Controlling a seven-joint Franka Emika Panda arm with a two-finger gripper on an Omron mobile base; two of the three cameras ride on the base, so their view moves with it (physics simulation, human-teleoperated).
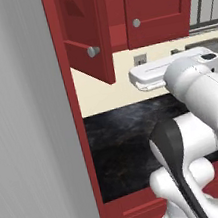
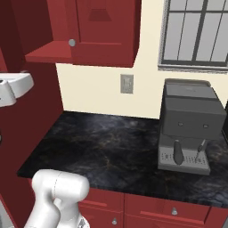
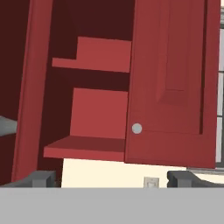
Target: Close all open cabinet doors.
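The wall cabinet is standing open on its left half, its shelves (image 3: 94, 148) showing bare. The left door (image 1: 84, 31) is swinging out over the counter (image 2: 111, 147); the right door (image 3: 170, 83) is sitting shut. The gripper (image 3: 111, 178) is hanging below the opening, fingers (image 3: 41, 178) spread apart, holding nothing. A coffee machine (image 2: 189, 127) is standing on the counter under the window (image 2: 196, 33), near a wall outlet (image 2: 126, 83).

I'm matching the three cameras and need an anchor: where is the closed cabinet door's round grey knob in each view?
Left base view: the knob sits top centre-right, on the closed door.
Right base view: the knob sits upper left, at the door's lower left corner.
Hand view: the knob sits just right of centre.
Shared landmark: the wall outlet below the cabinet.
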